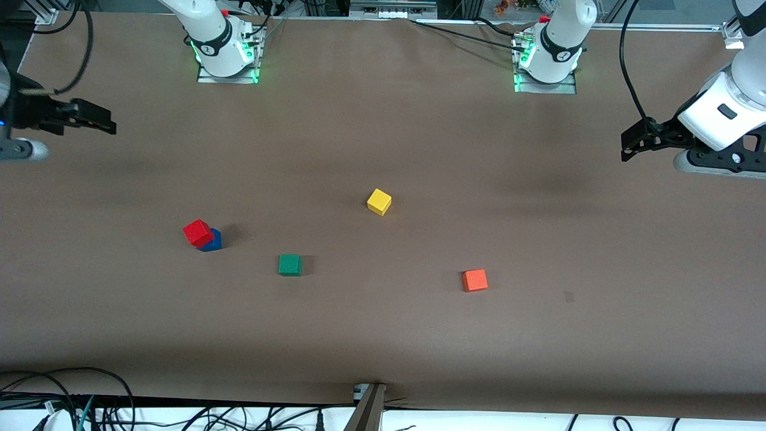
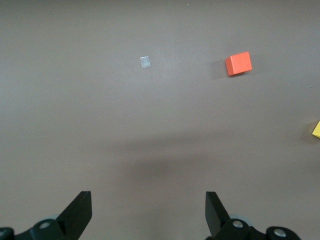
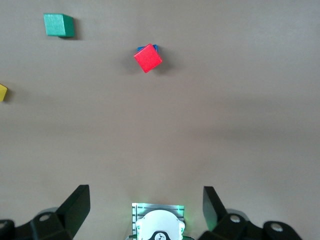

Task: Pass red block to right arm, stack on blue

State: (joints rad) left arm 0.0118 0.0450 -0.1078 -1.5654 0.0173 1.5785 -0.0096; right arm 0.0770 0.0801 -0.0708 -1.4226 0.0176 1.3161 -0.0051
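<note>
The red block [image 1: 198, 232] sits tilted on top of the blue cube [image 1: 212, 241], toward the right arm's end of the table. The right wrist view shows the red block [image 3: 148, 58] covering most of the blue cube [image 3: 151, 48]. My right gripper [image 1: 109, 123] is open and empty, up in the air at the right arm's end of the table, well apart from the stack; its fingers [image 3: 75, 205] stand wide apart. My left gripper [image 1: 626, 146] is open and empty, raised over the left arm's end of the table; its fingers [image 2: 80, 210] are wide apart over bare table.
A yellow cube [image 1: 379, 202] lies mid-table. A green cube [image 1: 289, 264] lies nearer the front camera, beside the stack. An orange-red cube [image 1: 474, 280] lies toward the left arm's end and shows in the left wrist view [image 2: 238, 63]. A small grey mark [image 2: 145, 62] is on the table.
</note>
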